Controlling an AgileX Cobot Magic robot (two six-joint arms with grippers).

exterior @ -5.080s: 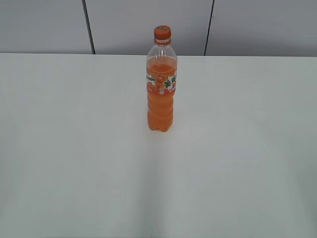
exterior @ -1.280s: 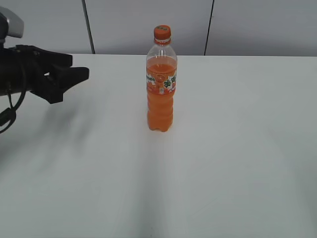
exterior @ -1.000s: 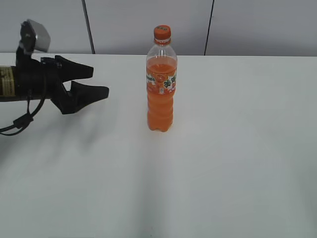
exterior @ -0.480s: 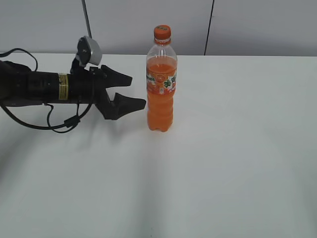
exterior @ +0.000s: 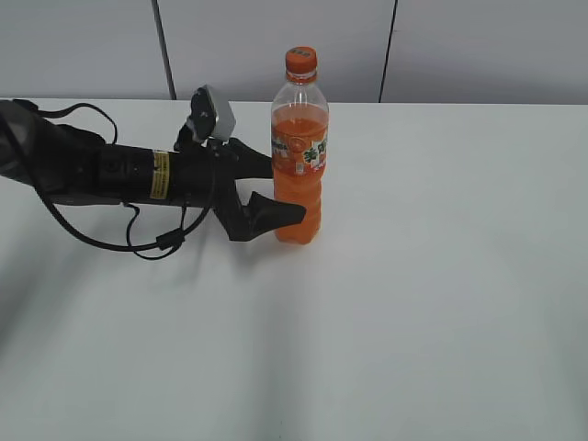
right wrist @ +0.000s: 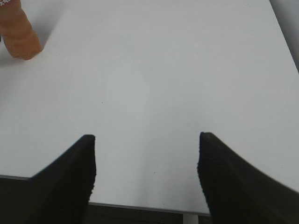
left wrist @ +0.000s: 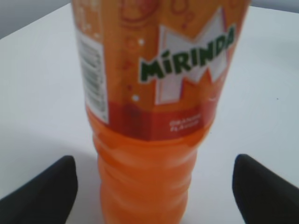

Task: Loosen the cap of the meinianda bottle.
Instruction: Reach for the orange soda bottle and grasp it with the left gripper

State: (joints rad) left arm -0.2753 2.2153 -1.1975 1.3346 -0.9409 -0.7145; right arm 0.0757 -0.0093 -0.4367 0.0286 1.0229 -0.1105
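The left gripper (exterior: 280,191) has swept in from the frame's left edge; its jaws now gape wide around the meinianda bottle (exterior: 299,156), upright at upper centre, gripping nothing; bracing seems imminent; the cap (exterior: 300,61) stays untouched; the right gripper (right wrist: 145,175) waits open.

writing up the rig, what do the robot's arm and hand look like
The left arm is a matte black tube with a yellow label band and loose black cables. A small grey camera sits at the wrist. The left hand has two thick, pointed black fingers. The right hand looks equally black.
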